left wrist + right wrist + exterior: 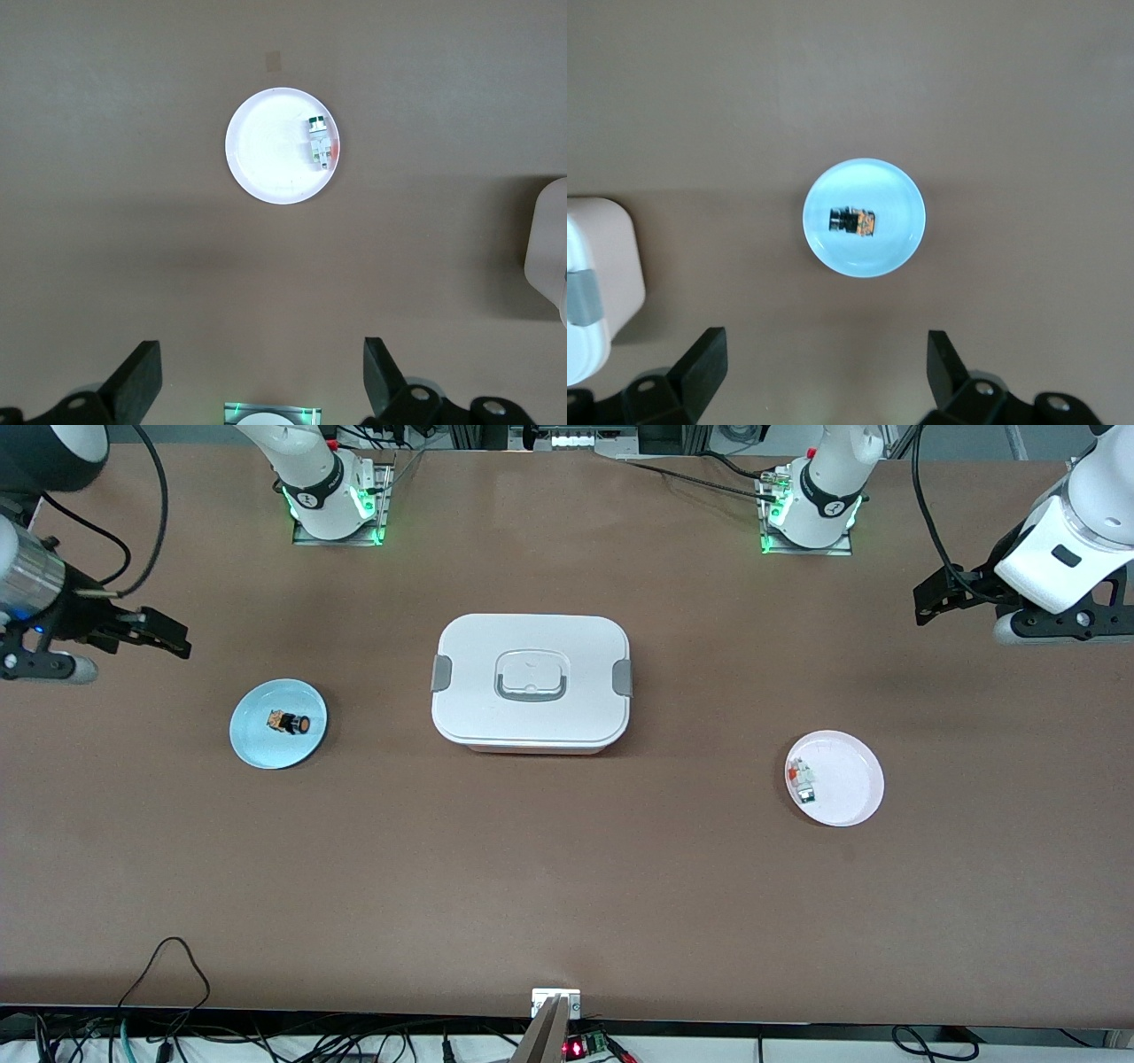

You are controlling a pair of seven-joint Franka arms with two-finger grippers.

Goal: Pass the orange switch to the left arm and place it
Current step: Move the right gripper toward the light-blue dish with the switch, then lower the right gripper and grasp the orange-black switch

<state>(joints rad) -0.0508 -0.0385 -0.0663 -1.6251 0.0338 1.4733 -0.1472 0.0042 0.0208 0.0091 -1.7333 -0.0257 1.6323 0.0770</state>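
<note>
The orange switch (289, 723) lies on a small blue plate (266, 748) toward the right arm's end of the table; the right wrist view shows the switch (852, 221) on that plate (868, 181). The white lidded box (532, 682) stands mid-table, between the two plates. My right gripper (164, 633) hangs open and empty over bare table beside the blue plate, its fingertips (709, 359) wide apart. My left gripper (939, 598) hangs open and empty over the left arm's end of the table, with its gripper (262, 367) looking down at a white plate.
A white plate (850, 797) holds a small red-white-green piece (803, 779) toward the left arm's end. The arm bases (335, 505) (811, 509) stand along the table's edge farthest from the front camera. Cables and a small white fixture (555, 1003) line the nearest edge.
</note>
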